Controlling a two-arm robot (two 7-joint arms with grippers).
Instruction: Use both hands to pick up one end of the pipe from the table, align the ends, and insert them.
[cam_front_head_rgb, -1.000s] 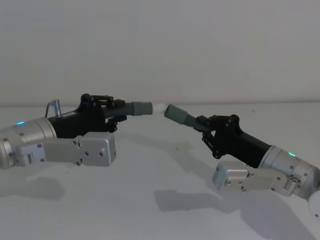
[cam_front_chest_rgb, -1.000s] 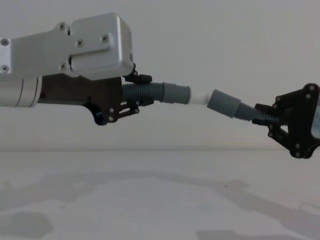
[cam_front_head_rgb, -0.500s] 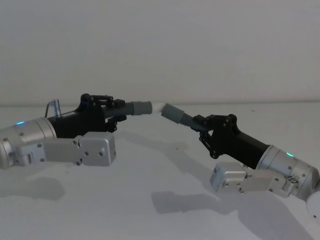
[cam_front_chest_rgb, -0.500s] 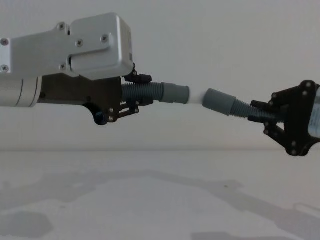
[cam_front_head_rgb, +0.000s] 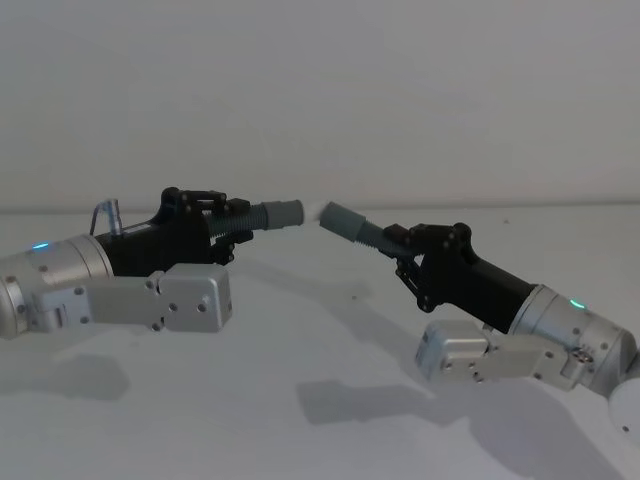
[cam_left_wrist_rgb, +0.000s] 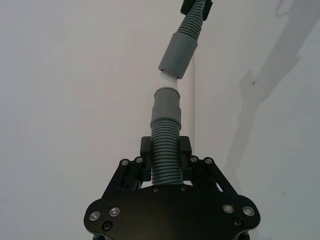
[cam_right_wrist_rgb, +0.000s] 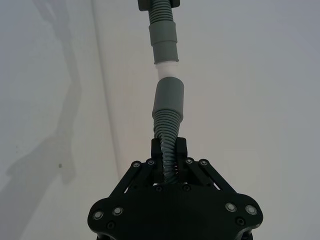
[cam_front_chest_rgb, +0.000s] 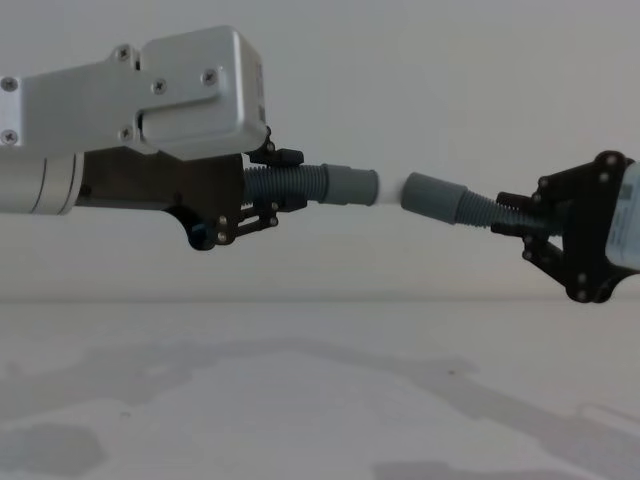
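Both pipe pieces are held in the air above the table (cam_front_head_rgb: 300, 340). My left gripper (cam_front_head_rgb: 235, 216) (cam_front_chest_rgb: 274, 192) (cam_left_wrist_rgb: 165, 150) is shut on one corrugated hose (cam_left_wrist_rgb: 165, 150), whose grey cuff (cam_front_chest_rgb: 350, 186) carries a white tip (cam_front_chest_rgb: 391, 188) (cam_left_wrist_rgb: 166, 80) pointing right. From the right, my right gripper (cam_front_head_rgb: 402, 242) (cam_front_chest_rgb: 516, 214) (cam_right_wrist_rgb: 168, 148) is shut on the other hose (cam_right_wrist_rgb: 165, 125). Its plain cuff (cam_front_chest_rgb: 431, 195) (cam_front_head_rgb: 340, 220) meets the white tip at its mouth. The two pieces stand at a slight angle, the right one sloping down towards its gripper.
The white table (cam_front_chest_rgb: 300, 400) below carries faint grey smudges and the arms' shadows. A plain pale wall stands behind.
My right gripper has carried its hose left and a little up, closing the plain cuff onto the white tip and levelling it. The left arm has not moved.
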